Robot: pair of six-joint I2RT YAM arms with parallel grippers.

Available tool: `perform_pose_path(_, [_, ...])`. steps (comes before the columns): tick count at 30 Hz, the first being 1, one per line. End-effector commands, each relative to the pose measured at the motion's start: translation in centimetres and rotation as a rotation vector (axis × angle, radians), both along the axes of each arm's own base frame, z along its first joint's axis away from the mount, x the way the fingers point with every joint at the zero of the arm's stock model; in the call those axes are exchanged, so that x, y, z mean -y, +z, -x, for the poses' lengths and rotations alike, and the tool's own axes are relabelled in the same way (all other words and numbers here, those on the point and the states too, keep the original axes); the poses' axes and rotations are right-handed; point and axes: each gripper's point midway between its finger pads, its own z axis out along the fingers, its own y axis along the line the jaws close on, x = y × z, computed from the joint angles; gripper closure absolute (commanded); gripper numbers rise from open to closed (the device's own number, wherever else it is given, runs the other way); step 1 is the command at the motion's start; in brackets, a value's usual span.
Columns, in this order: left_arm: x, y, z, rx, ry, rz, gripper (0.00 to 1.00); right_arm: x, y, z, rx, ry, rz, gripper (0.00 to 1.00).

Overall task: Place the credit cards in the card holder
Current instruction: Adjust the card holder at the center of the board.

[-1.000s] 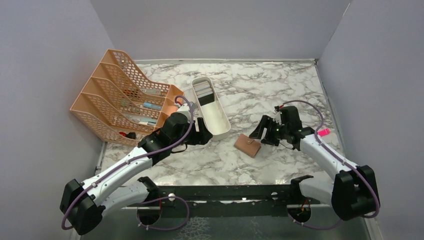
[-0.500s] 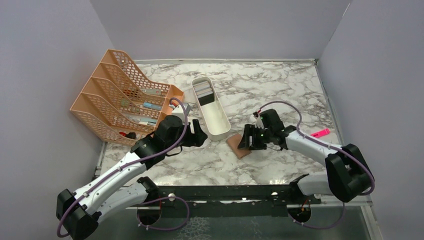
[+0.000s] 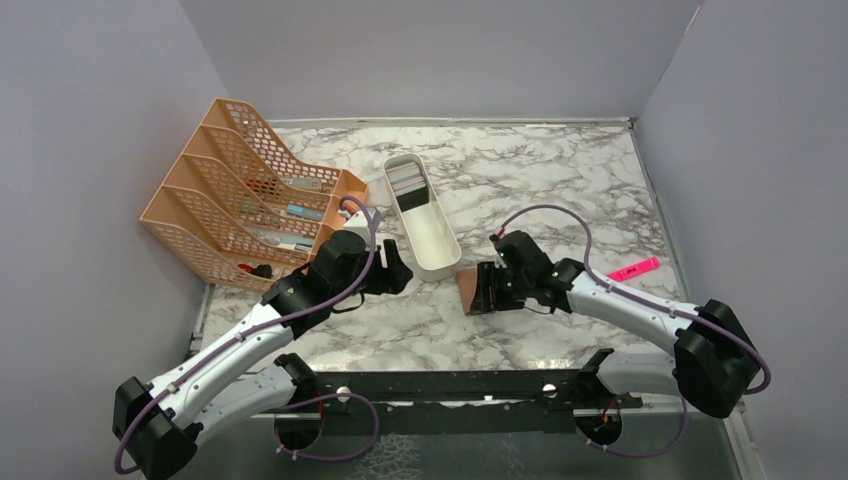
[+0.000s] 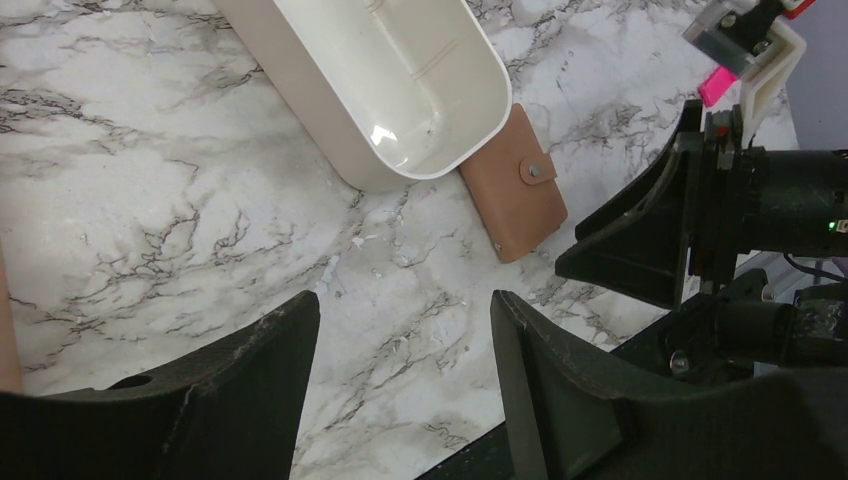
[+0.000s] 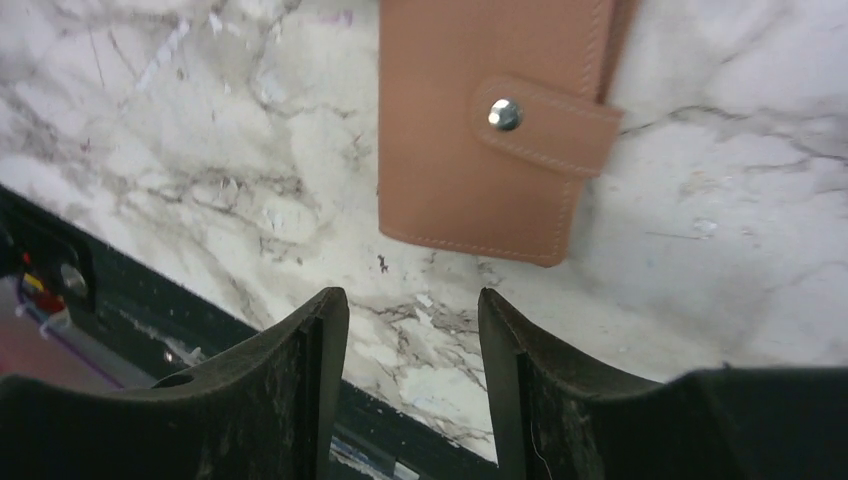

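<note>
Near the front table [image 3: 560, 180] edge, the left gripper [image 4: 403, 305] hangs open and empty. The right gripper [image 5: 405, 310], also open, has moved left. The card holder [image 5: 460, 140], shifted leftward, lies closed, touching the white tray [image 4: 310, 120]. Credit cards [image 3: 405, 180] sit at the tray's far end.

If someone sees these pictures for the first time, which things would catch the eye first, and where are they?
First the orange mesh file rack at the table's left, the largest and most colourful thing. Next the white tray in the middle, with cards at its far end. By its near end lies the tan card holder, snapped shut, with the right arm's jaws open just short of it.
</note>
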Motion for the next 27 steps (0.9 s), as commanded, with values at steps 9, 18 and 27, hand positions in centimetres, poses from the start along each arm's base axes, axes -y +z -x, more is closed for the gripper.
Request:
perform_pose_path(9, [-0.1,1.3,-0.3,0.023,0.031,0.049,0.34,0.9,1.7,-6.9,0.207,-0.12,0.19,0.5])
perform_pose_path(18, [-0.3,1.2,-0.3,0.031,0.039,0.045,0.34,1.1,-1.5,-8.0,0.191,-0.106,0.286,0.52])
perform_pose_path(27, [-0.3,1.4,-0.5,0.037,0.039,0.039,0.34,2.3,-4.2,-7.4,0.164,-0.092,0.356,0.74])
